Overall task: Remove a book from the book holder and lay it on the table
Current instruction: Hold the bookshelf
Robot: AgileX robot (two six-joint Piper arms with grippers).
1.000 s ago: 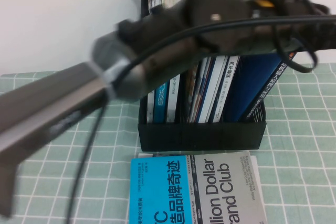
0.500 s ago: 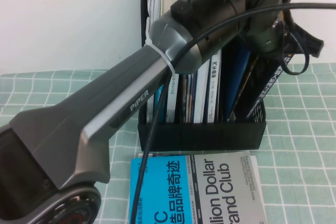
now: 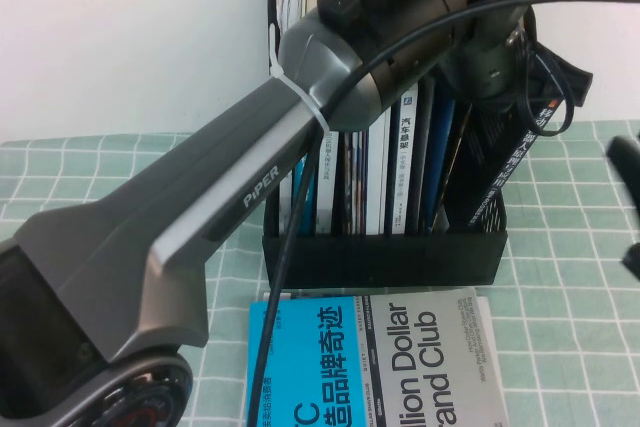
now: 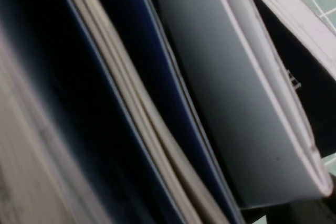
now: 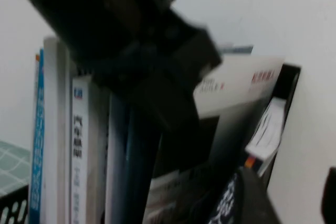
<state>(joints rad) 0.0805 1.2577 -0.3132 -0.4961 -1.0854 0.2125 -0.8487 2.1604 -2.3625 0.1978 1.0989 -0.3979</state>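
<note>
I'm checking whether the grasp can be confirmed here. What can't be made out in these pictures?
- Left gripper: in the high view its own arm hides it above the book holder; jaws unseen.
- Left wrist view: only close book pages; no titles or grasp visible.
- The book: mostly covered by the arm and cables.
- Right gripper: cut off by the high view's right edge.
- Cyan-and-grey book: cut off by the bottom edge.

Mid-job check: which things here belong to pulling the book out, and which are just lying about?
Job:
- dark book, leaning at the holder's right end
- book holder
- table
- left gripper, up over the holder among the books, hidden by its own arm
- right gripper, at the right edge beside the holder

Lying about:
- cyan-and-grey "Billion Dollar Brand Club" book, flat before the holder
- other upright books
</note>
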